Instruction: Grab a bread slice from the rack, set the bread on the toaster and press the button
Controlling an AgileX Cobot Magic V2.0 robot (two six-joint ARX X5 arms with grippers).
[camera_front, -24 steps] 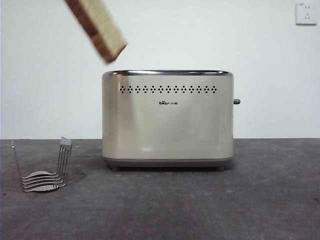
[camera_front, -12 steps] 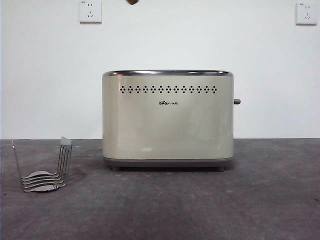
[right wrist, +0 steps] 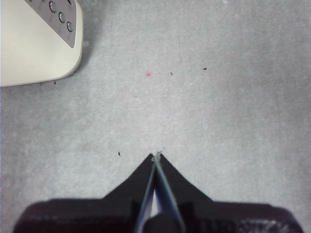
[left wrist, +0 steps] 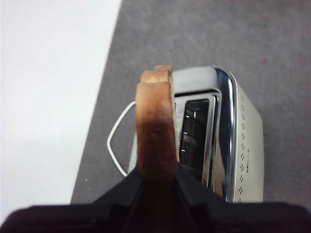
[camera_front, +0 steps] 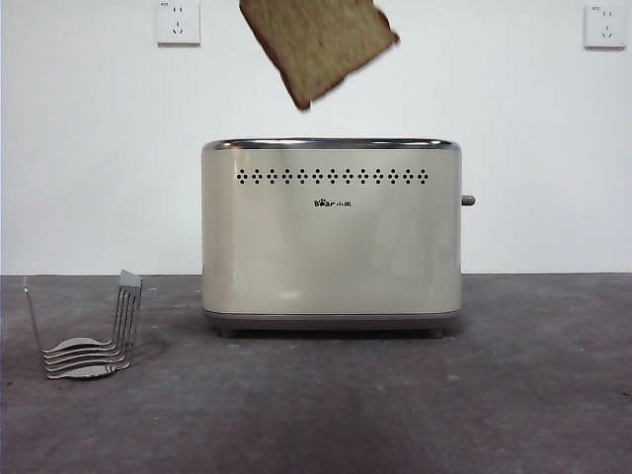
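Silver wire of the rack [camera_front: 89, 341] sits bare at the frame's lower left, the cream toaster [camera_front: 331, 237] at centre. Above it, top centre, the slice of bread [camera_front: 318, 44] hangs tilted, clamped by the left gripper [left wrist: 156, 182]; the button [camera_front: 467, 200] juts from the toaster's right side. Over bare table [right wrist: 218, 97], the right gripper [right wrist: 156, 158] is pressed closed on nothing.

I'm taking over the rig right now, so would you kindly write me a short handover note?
Left gripper: shut on the slice of bread, held tilted in the air above the toaster, not yet in a slot.
Right gripper: shut, empty, over bare table beside the toaster.
The rack has no bread in it.
Done: pickup. Left: lower the bread into the toaster, press the button.
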